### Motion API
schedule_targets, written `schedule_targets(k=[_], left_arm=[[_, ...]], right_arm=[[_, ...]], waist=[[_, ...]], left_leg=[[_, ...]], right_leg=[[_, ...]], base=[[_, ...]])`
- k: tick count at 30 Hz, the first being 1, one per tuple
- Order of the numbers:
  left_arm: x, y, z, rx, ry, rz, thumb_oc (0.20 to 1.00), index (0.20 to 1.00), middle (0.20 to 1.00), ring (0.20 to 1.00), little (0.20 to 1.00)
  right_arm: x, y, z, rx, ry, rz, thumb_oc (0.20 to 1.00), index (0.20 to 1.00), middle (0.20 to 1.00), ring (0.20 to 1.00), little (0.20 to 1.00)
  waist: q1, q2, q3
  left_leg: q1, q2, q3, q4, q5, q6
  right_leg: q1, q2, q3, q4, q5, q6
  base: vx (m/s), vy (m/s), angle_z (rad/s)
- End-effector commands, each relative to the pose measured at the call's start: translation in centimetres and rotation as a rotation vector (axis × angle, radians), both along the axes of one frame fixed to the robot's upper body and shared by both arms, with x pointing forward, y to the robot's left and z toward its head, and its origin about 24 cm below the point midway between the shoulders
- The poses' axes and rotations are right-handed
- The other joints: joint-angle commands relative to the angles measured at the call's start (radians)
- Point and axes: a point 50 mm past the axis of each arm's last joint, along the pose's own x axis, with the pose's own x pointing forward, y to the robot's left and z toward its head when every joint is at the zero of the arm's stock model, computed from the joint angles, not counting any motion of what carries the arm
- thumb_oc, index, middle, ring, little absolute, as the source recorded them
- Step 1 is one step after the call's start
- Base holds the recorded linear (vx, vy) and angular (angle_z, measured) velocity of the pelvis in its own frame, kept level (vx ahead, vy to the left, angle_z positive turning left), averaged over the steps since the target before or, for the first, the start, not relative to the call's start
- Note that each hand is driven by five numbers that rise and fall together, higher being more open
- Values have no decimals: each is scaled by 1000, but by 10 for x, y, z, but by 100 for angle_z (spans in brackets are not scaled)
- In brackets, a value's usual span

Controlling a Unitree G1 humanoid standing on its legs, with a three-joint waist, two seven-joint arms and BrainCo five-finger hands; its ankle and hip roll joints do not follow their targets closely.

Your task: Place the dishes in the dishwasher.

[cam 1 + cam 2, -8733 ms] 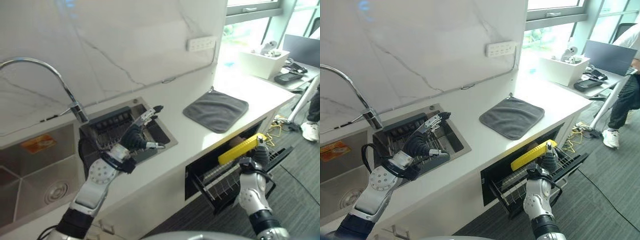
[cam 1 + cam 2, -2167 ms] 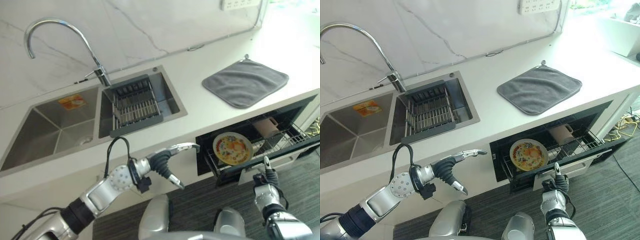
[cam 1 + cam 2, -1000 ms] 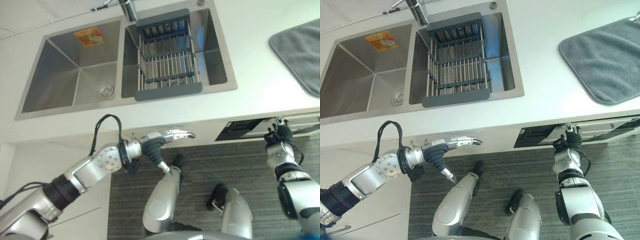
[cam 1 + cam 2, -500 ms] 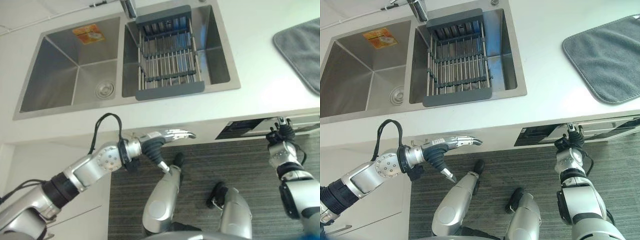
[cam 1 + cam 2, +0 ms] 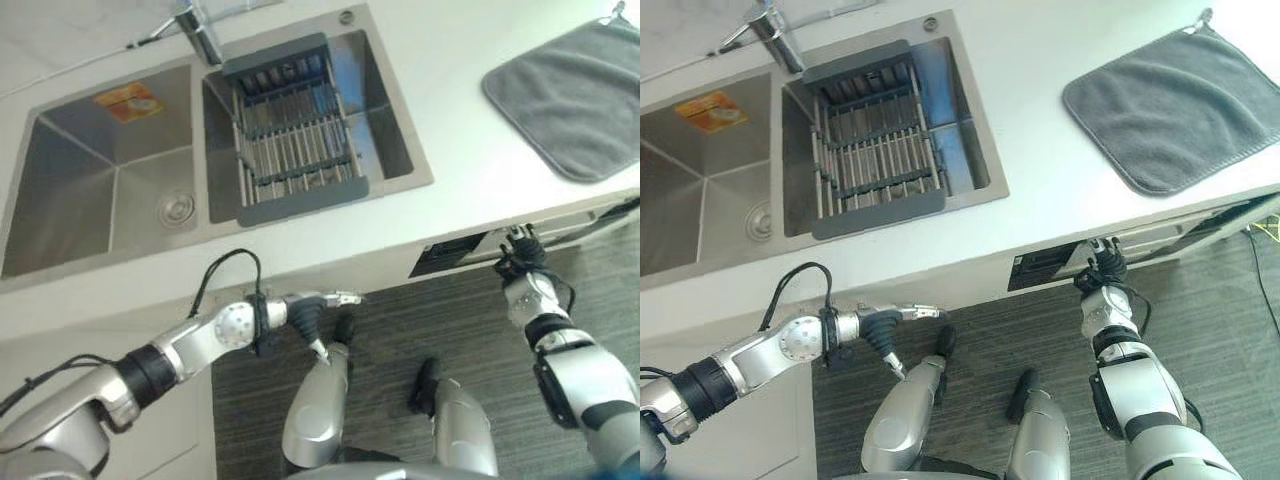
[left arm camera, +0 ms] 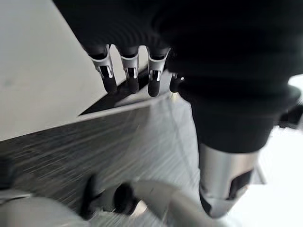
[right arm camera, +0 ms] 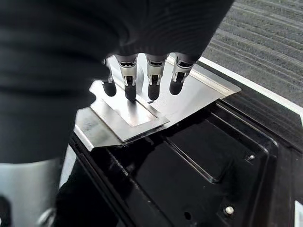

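The table (image 5: 470, 150) fills the upper frame, with the sink (image 5: 90, 190) at upper left. The dishwasher (image 5: 1140, 243) is seen nearly closed at right centre, under the table's edge. The right hand (image 5: 1099, 272) is pressed against its door with straight fingers (image 7: 130, 85), while the left hand (image 5: 315, 305) is held open at lower centre.

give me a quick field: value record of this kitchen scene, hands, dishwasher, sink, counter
right hand: open, straight fingers on the metal front edge of the dishwasher drawer
left hand: open, fingers straight, held out below the counter edge, holding nothing
dishwasher drawer: set under the counter, nearly shut, a dark gap showing
dishes: none visible in the sink or on the counter
sink: double basin, steel
drying rack: dark-framed, sits in the sink basin nearer the dishwasher
faucet: behind the sink
grey cloth: lies flat on the white counter, above the dishwasher
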Motion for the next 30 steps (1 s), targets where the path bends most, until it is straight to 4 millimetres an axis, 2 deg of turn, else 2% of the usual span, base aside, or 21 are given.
schedule_targets(k=[1,6,8,12,14,16,18,19,20,22,23,24,30], left_arm=[[-2,-5,1,-12,-34,-14,1000,1000,1000,1000,1000],[-1,10,-35,100,41,101,1000,1000,1000,1000,1000],[1,23,-49,102,88,224,1000,1000,1000,1000,1000],[-2,50,-83,29,229,523,1000,1000,1000,1000,1000],[-10,69,-107,-114,356,799,1000,1000,1000,1000,1000],[-22,76,-125,-145,447,893,1000,1000,1000,1000,1000],[-42,77,-146,-167,556,985,1000,1000,1000,1000,1000],[-59,81,-160,-177,620,1063,1000,1000,1000,1000,1000],[-67,83,-167,-179,619,1118,1000,1000,1000,1000,1000],[-82,85,-177,-223,755,1185,1000,1000,1000,1000,1000],[-98,85,-188,-240,843,1248,1000,1000,1000,1000,1000],[-105,84,-192,-256,885,1267,1000,1000,1000,1000,1000],[-135,78,-206,-412,1101,1402,1000,1000,1000,1000,1000]], right_arm=[[24,34,26,12,-97,149,1000,1000,1000,1000,1000],[25,44,22,1,-82,185,1000,1000,1000,1000,1000],[23,49,16,-7,-67,205,1000,1000,1000,1000,1000],[7,60,-14,-11,21,246,1000,1000,1000,1000,1000],[-15,70,-47,7,113,266,1000,1000,1000,1000,1000],[-38,73,-74,23,190,281,1000,1000,1000,1000,1000],[-66,68,-101,18,275,294,1000,1000,1000,1000,1000],[-85,66,-117,8,338,310,1000,1000,1000,1000,1000],[-98,64,-127,3,388,320,1000,1000,1000,1000,1000],[-119,60,-142,2,468,328,1000,1000,1000,1000,1000],[-136,57,-152,-1,528,336,1000,1000,1000,1000,1000],[-145,56,-158,-2,562,342,1000,1000,1000,1000,1000],[-206,44,-186,3,795,352,1000,1000,1000,1000,1000]], waist=[[31,1,-37],[6,8,-37],[-1,3,-44],[-11,-14,-66],[-19,-30,-90],[-26,-43,-109],[-32,-52,-135],[-38,-62,-152],[-42,-67,-167],[-50,-75,-187],[-57,-81,-200],[-62,-84,-210],[-93,-105,-262]], left_leg=[[15,-64,99,-5,-53,121],[13,-55,118,-33,-38,112],[22,-50,126,-49,-34,109],[52,-39,133,-80,-25,102],[83,-28,135,-122,-11,93],[104,-18,140,-153,0,83],[122,-7,142,-187,13,75],[143,-2,146,-211,18,68],[151,4,150,-229,24,62],[164,12,161,-247,32,53],[170,18,167,-252,33,46],[167,22,170,-253,37,43],[204,34,196,-261,22,33]], right_leg=[[-6,47,2,54,33,-22],[-26,53,24,36,40,-15],[-21,54,30,16,45,-14],[8,56,36,-32,61,-13],[48,60,38,-96,79,-14],[74,60,35,-140,93,-13],[100,66,30,-188,109,-10],[125,67,29,-216,111,-8],[139,71,25,-241,118,-6],[157,72,23,-263,121,-4],[172,72,19,-276,120,-3],[176,74,17,-285,124,-3],[224,79,8,-325,121,-6]], base=[[-42,58,-3],[-53,68,-16],[-3,55,-8],[67,45,-6],[113,44,-1],[102,29,4],[100,39,2],[114,52,-3],[105,55,-4],[64,60,-17],[49,62,-19],[39,53,-13],[4,48,-10]])
